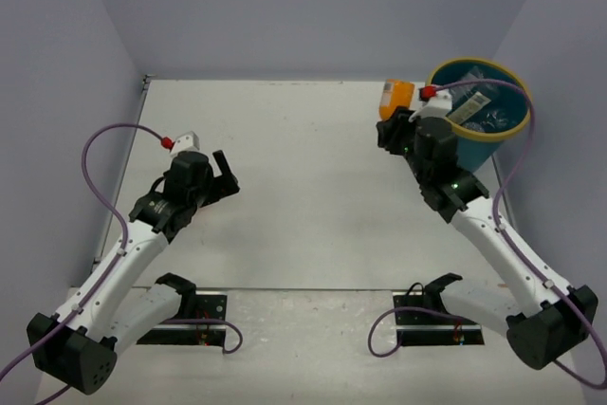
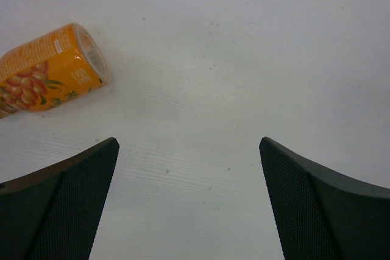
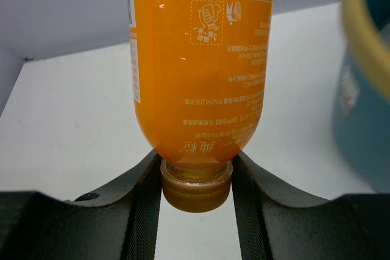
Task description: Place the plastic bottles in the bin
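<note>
The orange bottle (image 3: 201, 59) is clamped at its neck between the fingers of the right gripper (image 3: 196, 172). In the right wrist view, its long axis runs straight up the frame, with the neck end at lower centre and the base cut off at the top. It is wrapped in a glossy orange sleeve with white print, and the neck is amber.

In the top view it is seen at upper right, just left of the bin (image 1: 524, 92), whose yellow rim stands near it. Pale table (image 1: 303, 168) lies open to its left.

The left gripper (image 2: 187, 144) is held with its fingers wide apart. A fruit-printed orange bottle (image 2: 49, 71) lies at the upper left of its view, base to the right. This is not the one in the right gripper.
</note>
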